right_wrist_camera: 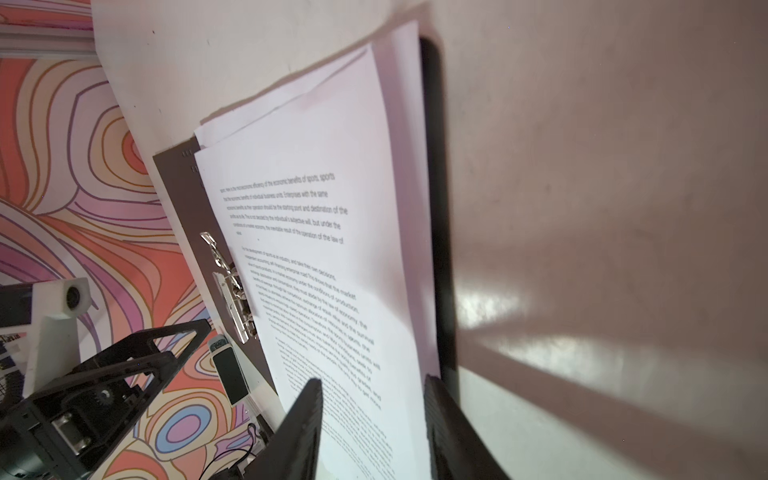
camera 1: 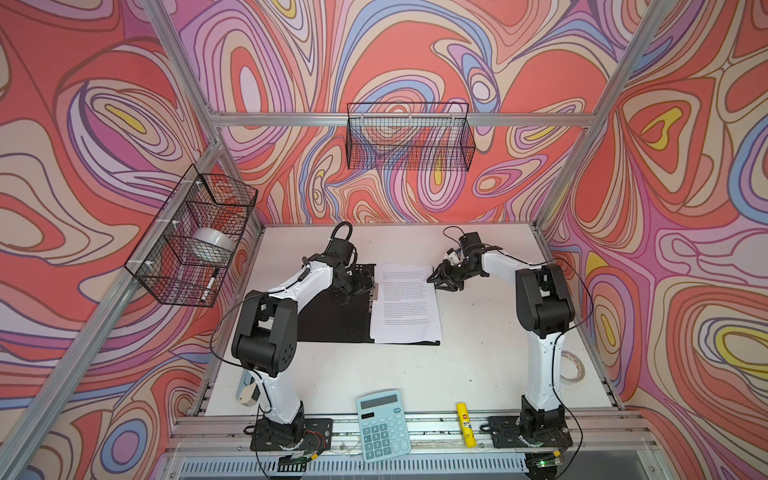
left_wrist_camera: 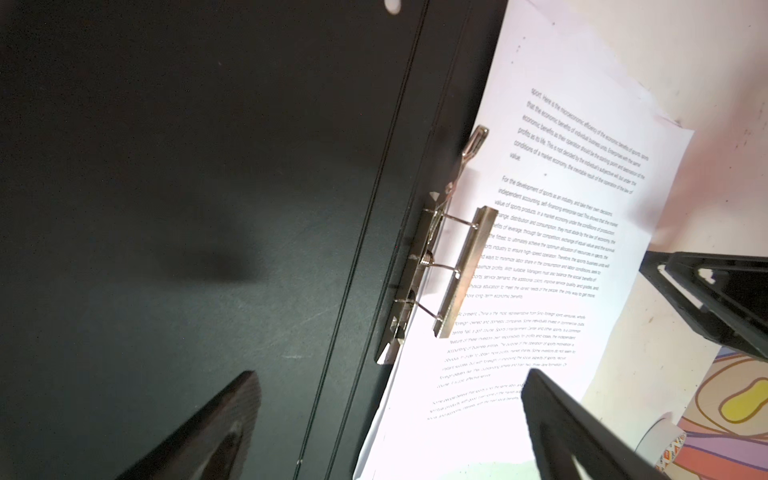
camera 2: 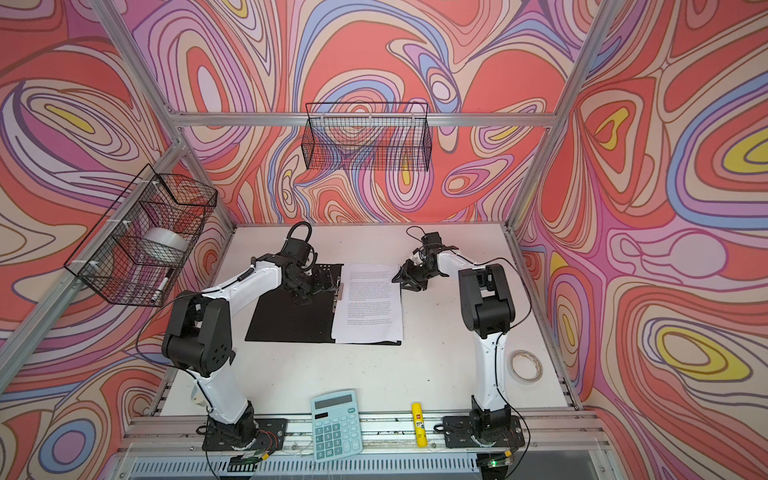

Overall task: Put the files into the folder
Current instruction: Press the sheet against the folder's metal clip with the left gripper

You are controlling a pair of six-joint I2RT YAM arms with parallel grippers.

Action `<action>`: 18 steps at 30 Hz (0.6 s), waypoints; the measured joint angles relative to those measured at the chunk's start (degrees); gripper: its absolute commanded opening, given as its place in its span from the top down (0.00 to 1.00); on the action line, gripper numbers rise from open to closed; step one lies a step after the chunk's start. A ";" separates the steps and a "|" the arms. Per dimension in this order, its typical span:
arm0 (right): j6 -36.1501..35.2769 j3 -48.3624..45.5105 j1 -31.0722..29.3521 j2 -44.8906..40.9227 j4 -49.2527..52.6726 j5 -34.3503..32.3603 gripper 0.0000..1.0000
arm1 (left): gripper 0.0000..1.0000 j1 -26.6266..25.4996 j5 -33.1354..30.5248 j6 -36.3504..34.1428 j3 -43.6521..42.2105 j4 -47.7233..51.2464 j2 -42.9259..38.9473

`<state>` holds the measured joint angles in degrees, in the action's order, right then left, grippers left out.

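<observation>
The folder (camera 1: 332, 320) (camera 2: 291, 320) lies open on the table, black inside up. The files (camera 1: 405, 303) (camera 2: 370, 303), white printed sheets, rest on its right half, slightly fanned at the far edge (right_wrist_camera: 316, 257). The metal clip bar (left_wrist_camera: 461, 274) stands lifted on its wire arms over the sheets' inner edge (left_wrist_camera: 561, 249). My left gripper (camera 1: 365, 282) (left_wrist_camera: 386, 432) hovers open by the spine, one finger over black cover (left_wrist_camera: 166, 166), one over paper. My right gripper (camera 1: 434, 278) (right_wrist_camera: 374, 432) is at the sheets' far right corner, jaws apart, holding nothing.
A pale blue calculator (camera 1: 384, 424) and a yellow glue stick (camera 1: 465, 424) lie at the table's front edge. A tape roll (camera 2: 525, 365) sits by the right wall. Wire baskets hang on the left wall (camera 1: 191, 237) and the back wall (camera 1: 409, 137).
</observation>
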<state>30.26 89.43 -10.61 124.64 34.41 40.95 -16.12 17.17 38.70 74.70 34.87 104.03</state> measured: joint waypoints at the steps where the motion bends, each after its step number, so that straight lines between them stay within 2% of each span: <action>1: -0.17 0.39 0.00 0.00 0.90 -0.68 0.57 | 0.01 0.00 0.02 0.13 0.00 0.00 0.02; 5: -0.74 0.44 -0.02 -0.28 2.56 -3.48 0.56 | 0.02 0.00 0.15 0.57 0.00 0.02 0.00; 10: -0.74 -4.79 0.02 -3.82 3.26 -6.10 0.56 | 0.02 0.00 0.17 1.46 0.00 0.02 0.00; 18: 1.95 -14.60 -0.26 -10.97 -0.48 -4.90 0.57 | 0.03 0.00 1.51 3.50 -1.22 -0.02 0.00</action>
<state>32.21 74.83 -10.87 113.67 33.93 36.05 -16.12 18.68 42.19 73.47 34.85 104.03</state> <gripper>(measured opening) 0.434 0.974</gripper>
